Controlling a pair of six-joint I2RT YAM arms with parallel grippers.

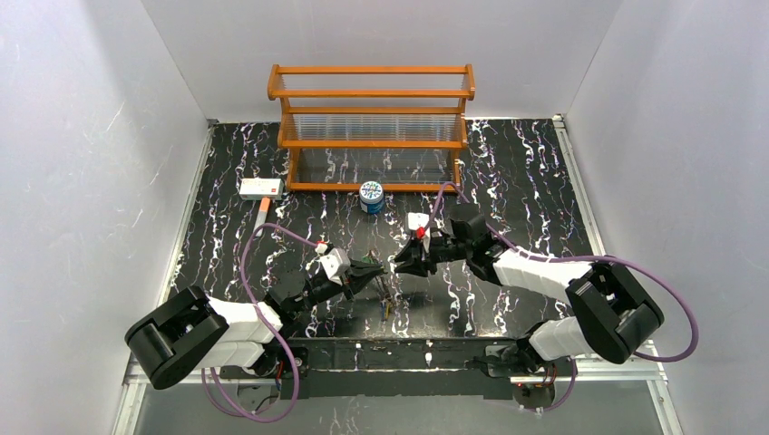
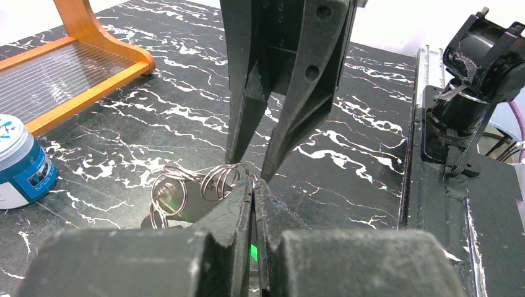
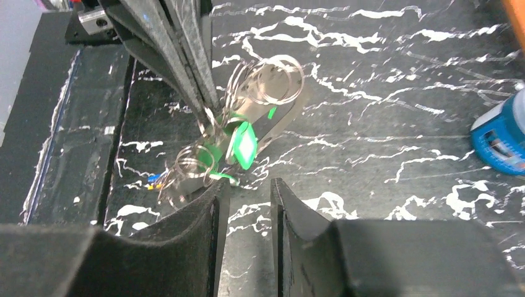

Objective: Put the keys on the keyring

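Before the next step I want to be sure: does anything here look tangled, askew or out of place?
Yes. The green keys and wire rings form one tangled bunch, pinched by the left gripper with its jaws shut. The can stands upright by the rack; nothing is spilled.

Right pincer parted, green keys in left pincer
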